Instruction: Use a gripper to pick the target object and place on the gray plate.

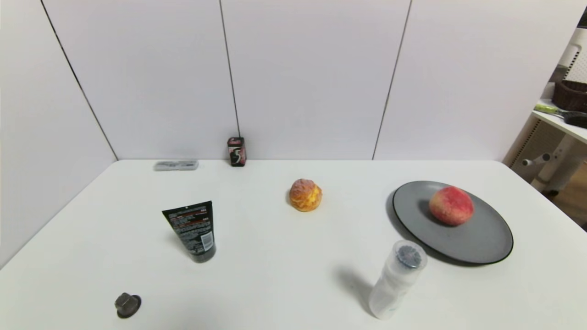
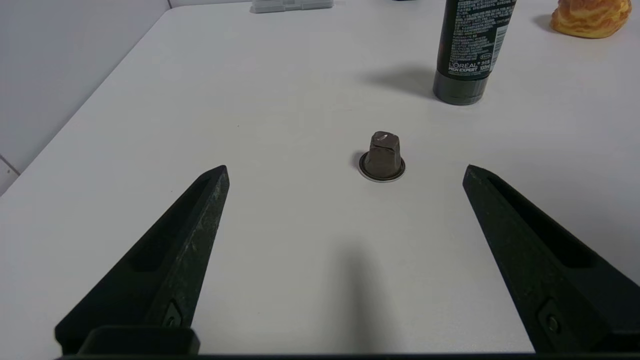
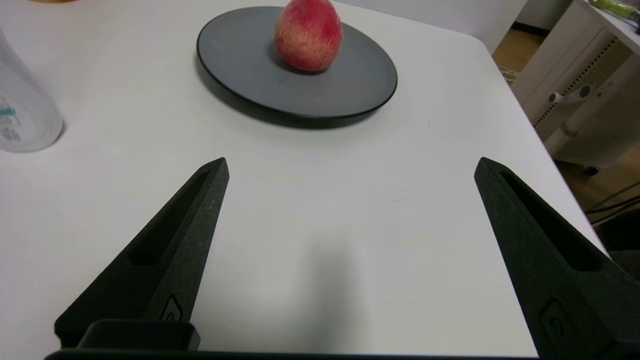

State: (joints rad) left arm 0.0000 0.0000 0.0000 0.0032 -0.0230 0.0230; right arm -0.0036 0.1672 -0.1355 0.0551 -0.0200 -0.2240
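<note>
Hovering low, both end effectors (image 2: 345, 170) (image 3: 350, 167) agape.

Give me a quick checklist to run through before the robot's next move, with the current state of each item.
1. Peach on the gray plate: ok, it sits on the plate's far half.
2. Peach free of any grip: ok, no finger touches it.
3. Right gripper open and empty: ok, it is over bare table short of the plate.
4. Left gripper open and empty: ok, a small brown capsule stands beyond its fingertips.
5. Cream puff off the plate: ok, it sits on the table.
6. Clear bottle upright beside the plate: ok.
</note>
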